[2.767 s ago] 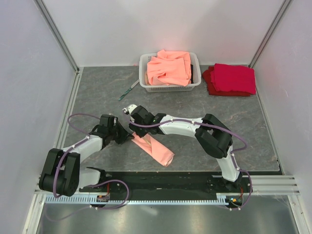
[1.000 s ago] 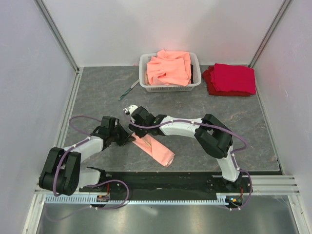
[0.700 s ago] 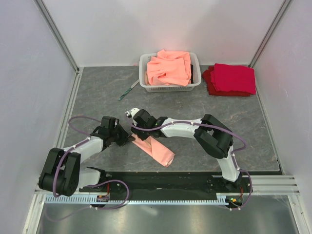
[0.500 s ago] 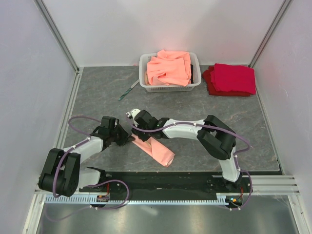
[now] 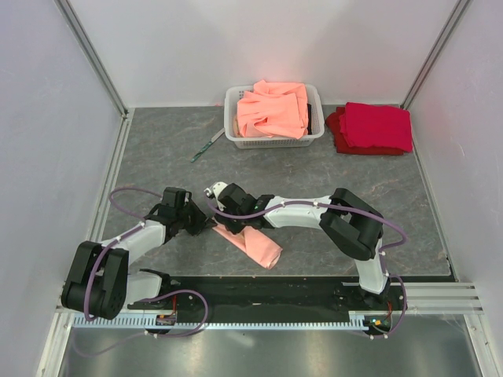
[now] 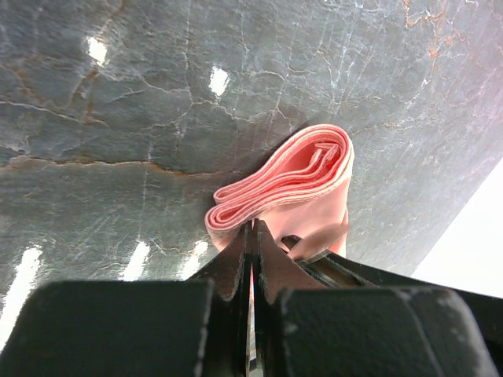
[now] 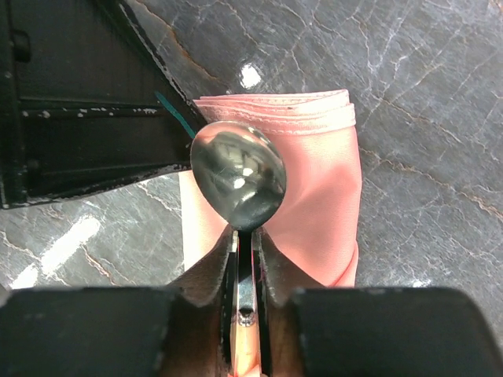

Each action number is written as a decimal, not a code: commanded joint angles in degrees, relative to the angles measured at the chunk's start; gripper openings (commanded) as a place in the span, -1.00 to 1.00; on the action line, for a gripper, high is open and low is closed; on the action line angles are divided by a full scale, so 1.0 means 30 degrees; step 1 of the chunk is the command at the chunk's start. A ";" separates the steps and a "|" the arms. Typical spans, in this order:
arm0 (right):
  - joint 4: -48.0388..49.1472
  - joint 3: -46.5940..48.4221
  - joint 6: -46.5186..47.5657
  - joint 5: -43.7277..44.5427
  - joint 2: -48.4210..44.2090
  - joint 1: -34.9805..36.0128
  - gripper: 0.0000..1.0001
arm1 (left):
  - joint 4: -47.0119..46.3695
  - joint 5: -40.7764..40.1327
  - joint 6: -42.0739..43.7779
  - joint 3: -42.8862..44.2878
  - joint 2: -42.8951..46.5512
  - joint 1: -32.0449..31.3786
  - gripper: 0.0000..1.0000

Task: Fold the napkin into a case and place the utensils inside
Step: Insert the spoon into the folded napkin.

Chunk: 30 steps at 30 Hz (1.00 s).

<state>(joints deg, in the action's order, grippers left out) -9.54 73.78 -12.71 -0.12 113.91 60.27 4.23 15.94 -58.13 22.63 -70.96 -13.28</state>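
Observation:
The pale-pink napkin [image 5: 250,241] lies folded into a long band near the table's front. In the left wrist view its rolled end [image 6: 292,174] faces me. My left gripper [image 6: 253,229] is shut on the napkin's near edge, at its left end in the top view [image 5: 207,225]. My right gripper [image 7: 245,236] is shut on the handle of the silvery spoon [image 7: 238,179] and holds the bowl just above the napkin [image 7: 314,188], next to the left gripper. A thin teal piece [image 7: 176,114] shows at the napkin's edge. Another teal-handled utensil [image 5: 207,147] lies on the table left of the basket.
A white basket [image 5: 233,118] heaped with orange-salmon cloths [image 5: 273,110] stands at the back. Folded deep red cloths [image 5: 374,127] lie to its right. White walls close in the left, right and back. The black base strip [image 5: 267,294] runs along the near edge.
My right gripper has moved a little right and back toward me with the spoon, closer over the napkin's left end. The left gripper and the napkin have stayed in place.

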 commanded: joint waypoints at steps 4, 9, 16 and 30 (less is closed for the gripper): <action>-0.1184 0.0162 0.0340 0.0362 -0.0499 0.0095 -0.29 | 0.0114 -0.0540 -0.0370 0.0044 0.0391 -0.0027 -0.96; -0.1565 0.0836 0.0457 0.0509 -0.0089 0.0095 -0.23 | 0.0231 -0.0539 -0.0341 0.0014 0.0449 -0.0027 -0.96; -0.1829 0.1071 0.0633 0.0450 0.0059 0.0096 -0.63 | 0.0407 -0.0715 -0.0311 0.0014 0.0567 -0.0056 -0.96; -0.2474 0.0896 0.0721 0.0859 -0.0761 0.0124 -1.00 | 0.0377 -0.0920 -0.0340 0.0131 -0.0078 -0.0027 -0.96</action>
<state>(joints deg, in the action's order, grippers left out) -14.50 75.40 -11.11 0.93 113.73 60.38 4.64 15.07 -58.13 22.63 -70.52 -13.28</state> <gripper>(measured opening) 0.011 0.025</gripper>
